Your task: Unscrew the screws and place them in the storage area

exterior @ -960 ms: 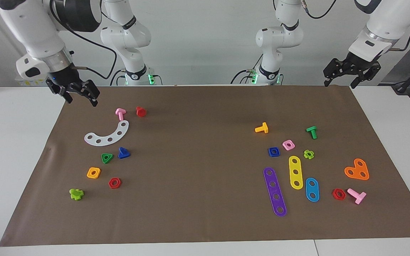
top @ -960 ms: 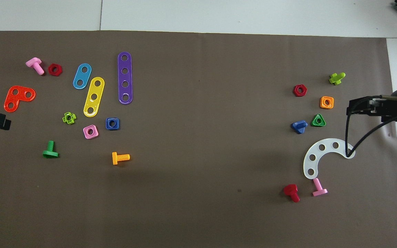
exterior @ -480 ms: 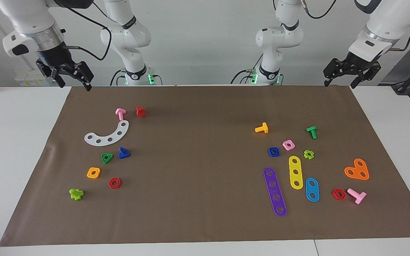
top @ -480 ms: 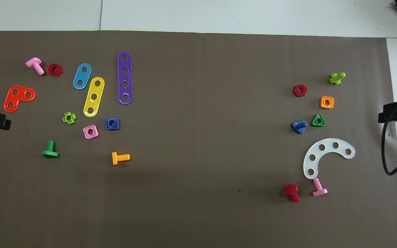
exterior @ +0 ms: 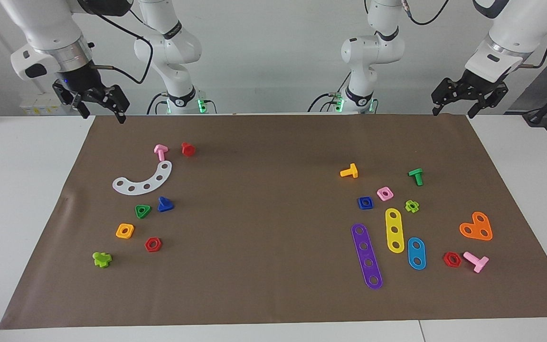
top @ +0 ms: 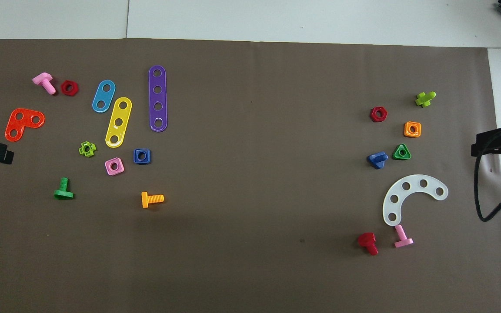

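Retreat is the change: the right gripper point(exterior: 99, 105) has lifted from over the mat point(exterior: 273, 285) to the middle of the mat's edge at its own end, fingers spread and empty. The left gripper point(exterior: 458, 100) waits over the middle of the edge at its end, also spread and empty. The bolt point(exterior: 165, 204) lies on the mat toward the right arm's end and the nut point(exterior: 365, 203) toward the left arm's, both unmoved. The task looks done.
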Controlling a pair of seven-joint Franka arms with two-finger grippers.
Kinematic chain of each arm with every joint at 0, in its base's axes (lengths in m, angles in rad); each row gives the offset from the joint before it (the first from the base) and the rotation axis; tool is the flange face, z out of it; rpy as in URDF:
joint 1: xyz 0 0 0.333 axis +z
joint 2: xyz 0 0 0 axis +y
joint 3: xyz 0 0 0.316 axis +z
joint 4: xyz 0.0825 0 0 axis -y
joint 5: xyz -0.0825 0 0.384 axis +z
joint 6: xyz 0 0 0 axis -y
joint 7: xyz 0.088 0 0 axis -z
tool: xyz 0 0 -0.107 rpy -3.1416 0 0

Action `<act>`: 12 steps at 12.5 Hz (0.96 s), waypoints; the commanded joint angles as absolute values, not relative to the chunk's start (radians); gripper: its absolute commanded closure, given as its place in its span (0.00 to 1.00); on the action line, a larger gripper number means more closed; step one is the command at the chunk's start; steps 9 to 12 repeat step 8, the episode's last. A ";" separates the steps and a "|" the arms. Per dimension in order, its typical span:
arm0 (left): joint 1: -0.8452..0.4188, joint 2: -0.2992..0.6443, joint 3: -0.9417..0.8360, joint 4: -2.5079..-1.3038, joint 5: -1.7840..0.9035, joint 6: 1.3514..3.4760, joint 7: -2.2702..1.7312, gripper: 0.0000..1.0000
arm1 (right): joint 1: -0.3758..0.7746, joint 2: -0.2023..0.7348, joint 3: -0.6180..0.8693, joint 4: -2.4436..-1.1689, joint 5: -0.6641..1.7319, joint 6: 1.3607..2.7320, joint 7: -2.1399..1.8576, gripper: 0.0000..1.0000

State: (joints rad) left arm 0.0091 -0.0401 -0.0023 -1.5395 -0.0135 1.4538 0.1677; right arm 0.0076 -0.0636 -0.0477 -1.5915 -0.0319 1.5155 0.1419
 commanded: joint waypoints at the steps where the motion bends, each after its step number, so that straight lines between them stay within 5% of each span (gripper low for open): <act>1: 0.017 -0.057 -0.003 -1.557 -0.023 1.447 0.170 0.00 | 0.005 -0.069 -0.043 -1.597 -0.035 1.508 0.133 0.00; 12: 0.017 -0.057 -0.003 -1.557 -0.023 1.447 0.170 0.00 | 0.005 -0.069 -0.043 -1.597 -0.029 1.505 0.137 0.00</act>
